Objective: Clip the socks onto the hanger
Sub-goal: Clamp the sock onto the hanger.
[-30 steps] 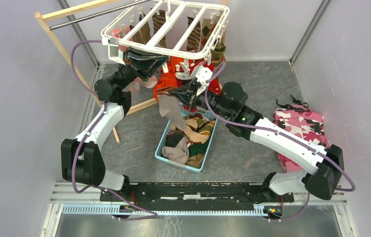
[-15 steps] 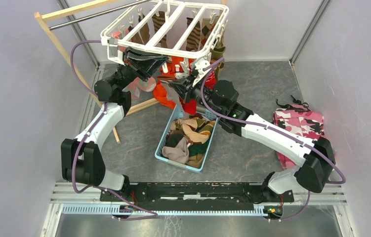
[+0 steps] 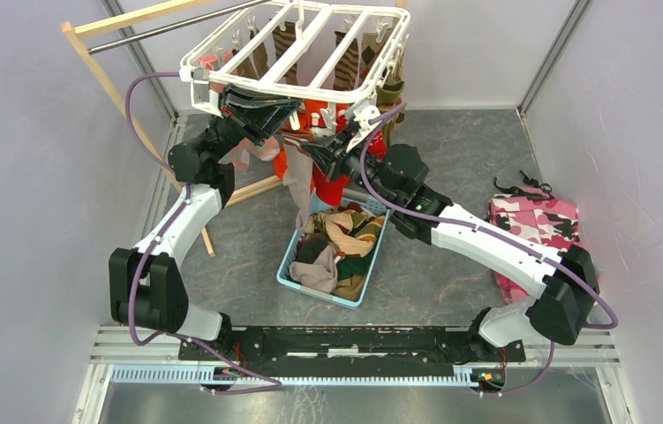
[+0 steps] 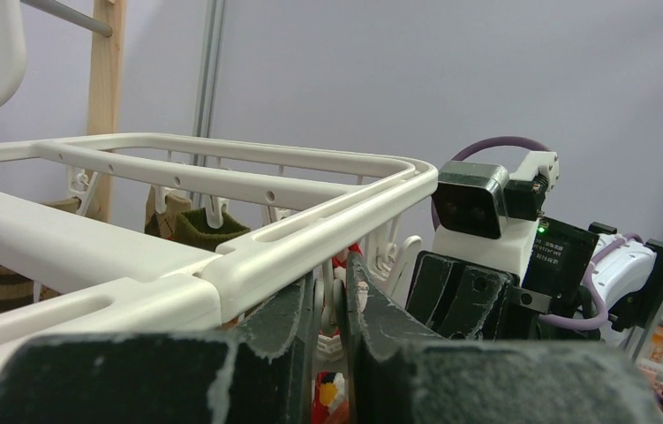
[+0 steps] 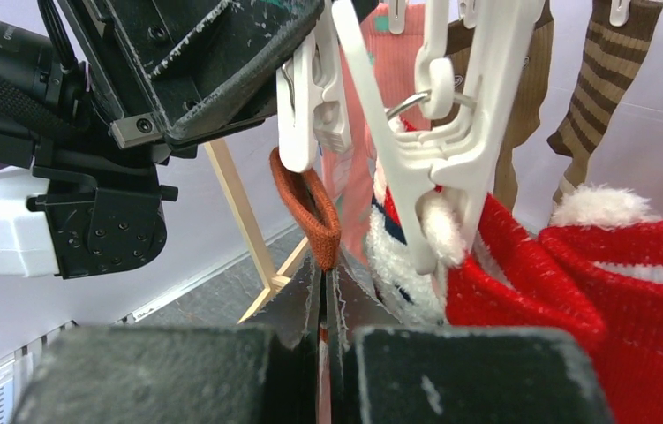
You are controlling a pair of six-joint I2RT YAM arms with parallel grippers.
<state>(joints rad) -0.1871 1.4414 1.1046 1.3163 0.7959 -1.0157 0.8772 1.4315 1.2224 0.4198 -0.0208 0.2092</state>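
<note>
**Sock (image 5: 312, 208) raised to a clip (image 5: 308, 106)**

Your right claw (image 5: 323, 281) is pinched tight on the sock, whose rust cuff pokes up just under the clip. Your left claw (image 4: 331, 305), nearly closed, squeezes that clip on the 6 o'clock rim of the hanger (image 4: 248, 181), which hangs at 12 o'clock over the bench (image 3: 451, 159).
</note>
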